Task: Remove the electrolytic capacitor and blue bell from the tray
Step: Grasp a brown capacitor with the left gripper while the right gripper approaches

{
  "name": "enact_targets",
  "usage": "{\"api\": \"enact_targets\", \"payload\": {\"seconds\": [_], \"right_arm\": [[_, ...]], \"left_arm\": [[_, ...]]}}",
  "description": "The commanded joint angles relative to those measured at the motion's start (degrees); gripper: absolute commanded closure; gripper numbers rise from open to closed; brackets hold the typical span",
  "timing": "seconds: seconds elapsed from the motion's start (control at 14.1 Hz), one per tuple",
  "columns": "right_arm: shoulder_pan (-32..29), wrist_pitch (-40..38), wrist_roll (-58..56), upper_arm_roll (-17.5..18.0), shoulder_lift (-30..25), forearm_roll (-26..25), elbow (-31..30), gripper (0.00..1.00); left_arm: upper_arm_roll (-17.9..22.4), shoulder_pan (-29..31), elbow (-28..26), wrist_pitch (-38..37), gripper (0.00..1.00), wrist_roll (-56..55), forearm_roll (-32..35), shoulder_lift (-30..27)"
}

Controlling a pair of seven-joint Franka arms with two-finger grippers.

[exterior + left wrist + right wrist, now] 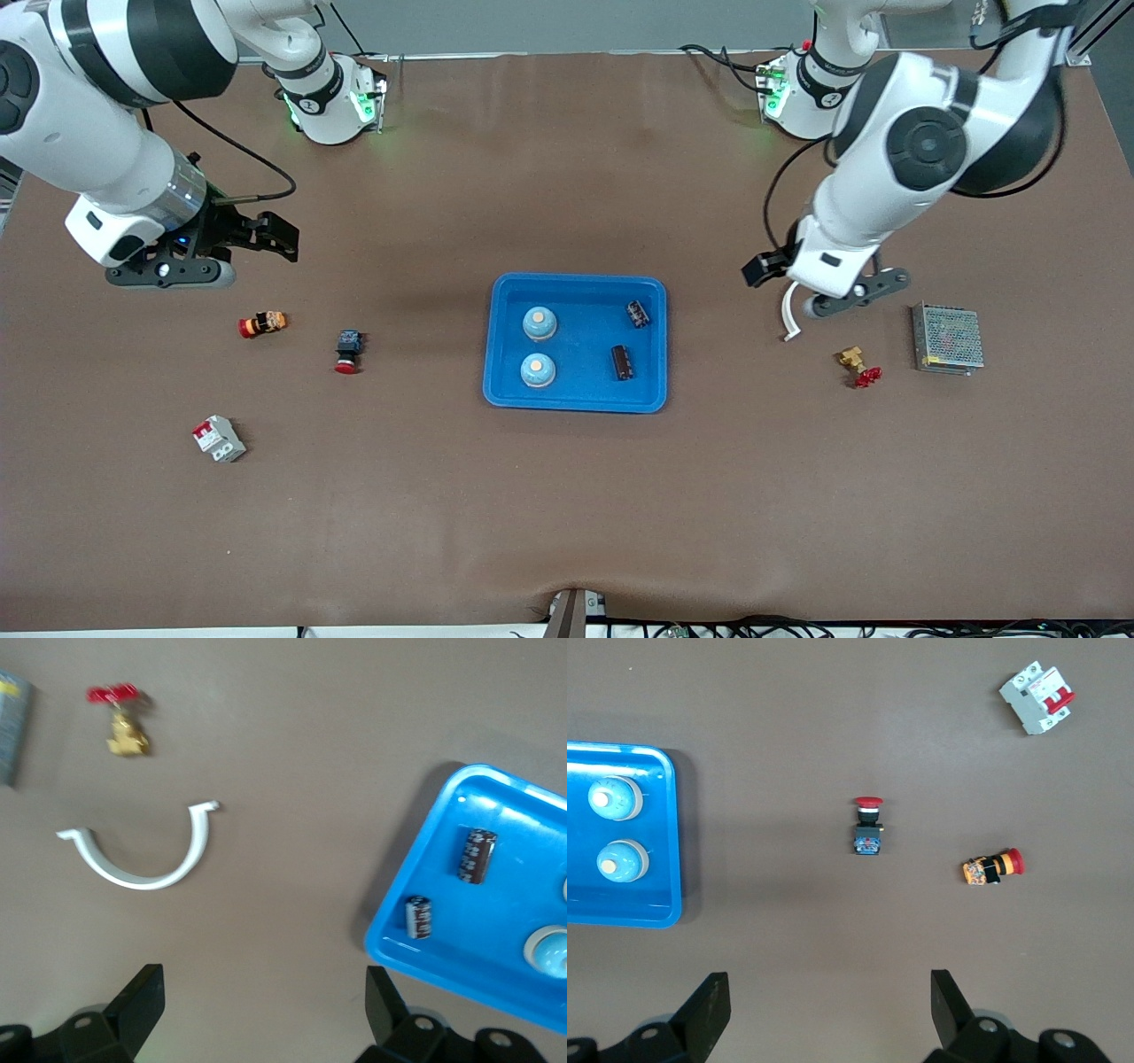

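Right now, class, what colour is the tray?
Blue; the tray shows best in the front view.

Tray (576, 399) glossy blue plastic; table cover (567, 514) matt brown; valve (852, 359) brass-coloured metal; clip (142, 870) smooth white plastic.

We are showing two white arms with rounded shells and wide black bands at the joints. The right arm (106, 133) is wearing a silver ring at its wrist, and a thin black cable is looping from it at about 3 o'clock. The left arm (921, 151) is carrying a round black cap on its elbow, with black cables hanging at its 9 o'clock. Both bases are glowing green. The right gripper (257, 237) and the left gripper (828, 288) are showing black fingers.
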Motion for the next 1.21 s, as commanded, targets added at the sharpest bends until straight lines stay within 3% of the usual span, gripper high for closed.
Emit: {"api": "enact_targets", "payload": {"seconds": [0.0,0.71,1.14], "right_arm": [[1.4,1.1,2.1,-0.4,0.8,0.7,0.0,0.00],[5.5,4.3,7.7,-0.4,3.9,0.6,0.0,0.00],[5.7,4.6,7.9,-0.4,4.0,0.6,-0.1,0.00]], "left_arm": [[-1.9,-1.1,-1.3,4.6,0.02,-6.3,-0.1,2.5],[-1.8,-10.8,-1.3,21.1,0.20,-26.9,8.8,16.9],[-1.7,-13.6,-0.6,26.2,0.25,-31.2,13.5,23.0]]}}
